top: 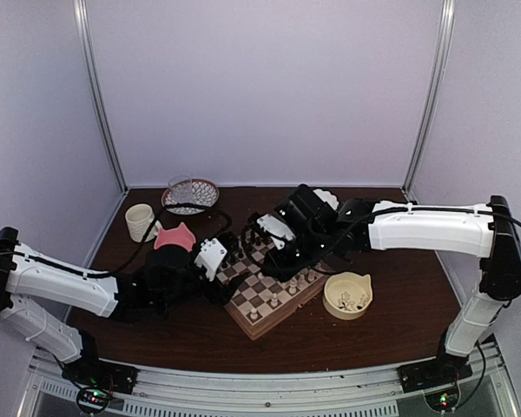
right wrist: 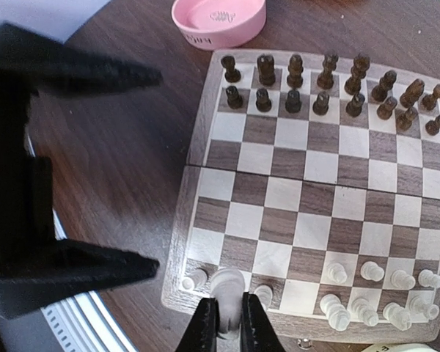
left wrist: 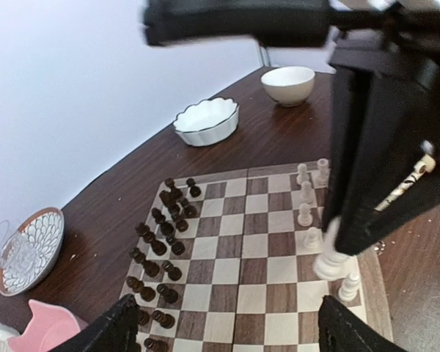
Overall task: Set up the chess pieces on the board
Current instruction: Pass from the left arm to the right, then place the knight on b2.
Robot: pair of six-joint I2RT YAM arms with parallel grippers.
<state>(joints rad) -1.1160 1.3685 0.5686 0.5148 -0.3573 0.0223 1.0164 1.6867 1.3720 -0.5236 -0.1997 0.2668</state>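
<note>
The board lies in the middle of the table, with dark pieces lined up along one side. Several cream chess pieces stand along the opposite edge. My right gripper is shut on a cream chess piece, held just over the board's corner squares next to two standing cream pieces. In the left wrist view that held piece hangs from the right arm's black fingers. My left gripper hovers over the board, open wide with nothing between its fingers.
A cream bowl holding loose cream pieces sits right of the board. A pink bowl, a cup and a patterned plate stand at the back left. A white scalloped bowl sits beyond the board. The two arms are close together above the board.
</note>
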